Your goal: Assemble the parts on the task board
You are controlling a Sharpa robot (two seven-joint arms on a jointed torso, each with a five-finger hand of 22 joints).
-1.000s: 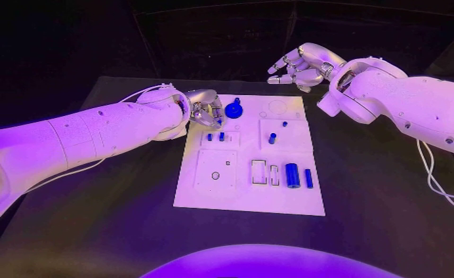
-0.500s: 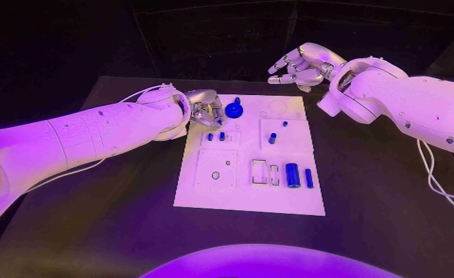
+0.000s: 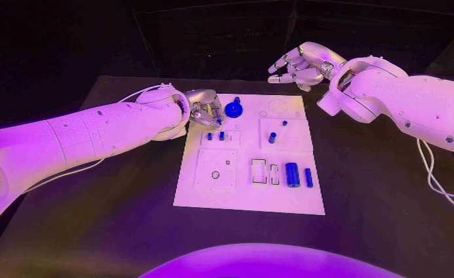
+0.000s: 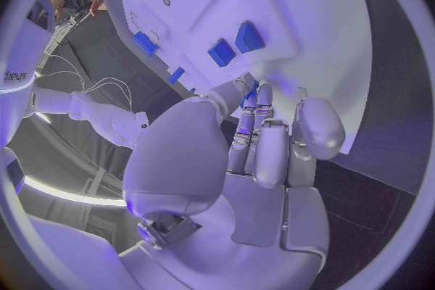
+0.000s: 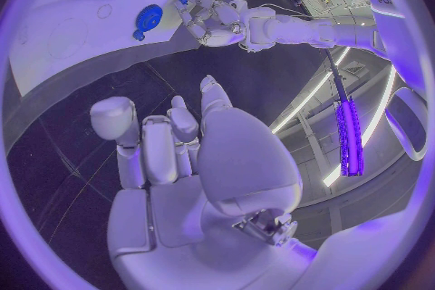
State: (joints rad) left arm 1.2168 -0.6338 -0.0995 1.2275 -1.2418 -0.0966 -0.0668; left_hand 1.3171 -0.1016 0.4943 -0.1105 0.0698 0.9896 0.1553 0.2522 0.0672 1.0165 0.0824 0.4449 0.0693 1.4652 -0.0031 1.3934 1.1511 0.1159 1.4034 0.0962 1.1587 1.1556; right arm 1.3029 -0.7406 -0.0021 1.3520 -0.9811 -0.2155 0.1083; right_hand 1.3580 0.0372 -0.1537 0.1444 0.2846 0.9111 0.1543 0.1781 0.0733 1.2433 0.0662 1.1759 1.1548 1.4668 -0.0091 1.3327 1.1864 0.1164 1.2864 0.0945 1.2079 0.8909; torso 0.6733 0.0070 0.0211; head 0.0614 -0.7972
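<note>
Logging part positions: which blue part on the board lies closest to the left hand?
The small blue piece right at the left hand's fingertips, then the round blue part at the board's far edge; the other parts are small or long pieces nearer the robot.

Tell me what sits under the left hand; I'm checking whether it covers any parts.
The left hand hangs over the task board's far-left edge, beside the round blue part. Whatever lies directly beneath its fingers is covered.

Table (image 3: 113, 225): black, flat top, carried the white plate at its middle; dark backdrop stood behind.
</note>
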